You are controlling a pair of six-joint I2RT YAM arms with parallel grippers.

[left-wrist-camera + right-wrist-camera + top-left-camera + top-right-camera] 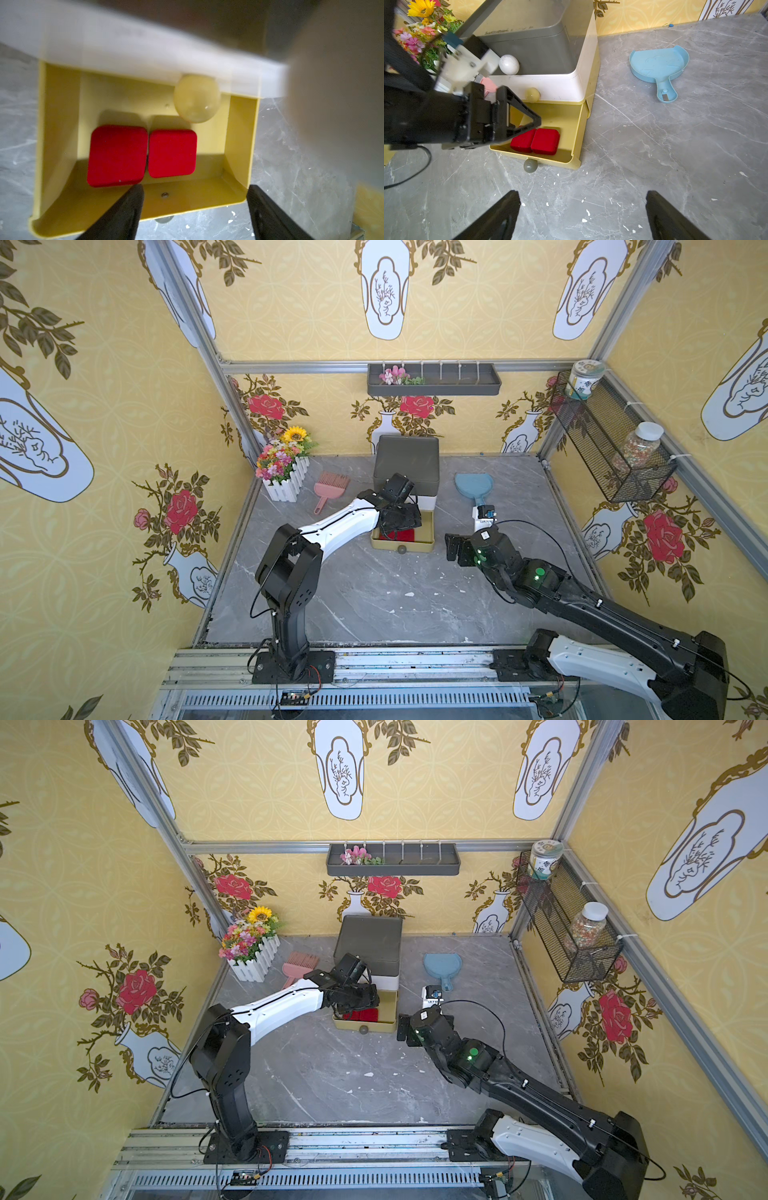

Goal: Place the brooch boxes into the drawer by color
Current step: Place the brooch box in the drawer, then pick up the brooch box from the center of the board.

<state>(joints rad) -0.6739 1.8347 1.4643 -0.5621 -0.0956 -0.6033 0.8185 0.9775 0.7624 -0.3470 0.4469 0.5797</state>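
Left hand (194, 190) spread, empty — right hand (582, 195) spread too.

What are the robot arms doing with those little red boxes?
They are sorting boxes by color into a small drawer chest. Two red brooch boxes lie side by side in the pulled-out yellow bottom drawer. The left gripper hangs open right over them, holding nothing. The right gripper waits open and empty above the table nearby.

Red brooch boxes (117, 154): looked velvety, matt.
Yellow drawer (60, 124): was smooth plastic.
Yellowish knob (196, 97): shone glossy.
Tabletop (654, 145): looked marble-patterned, smooth.
My left fingers (124, 212): were matt black.
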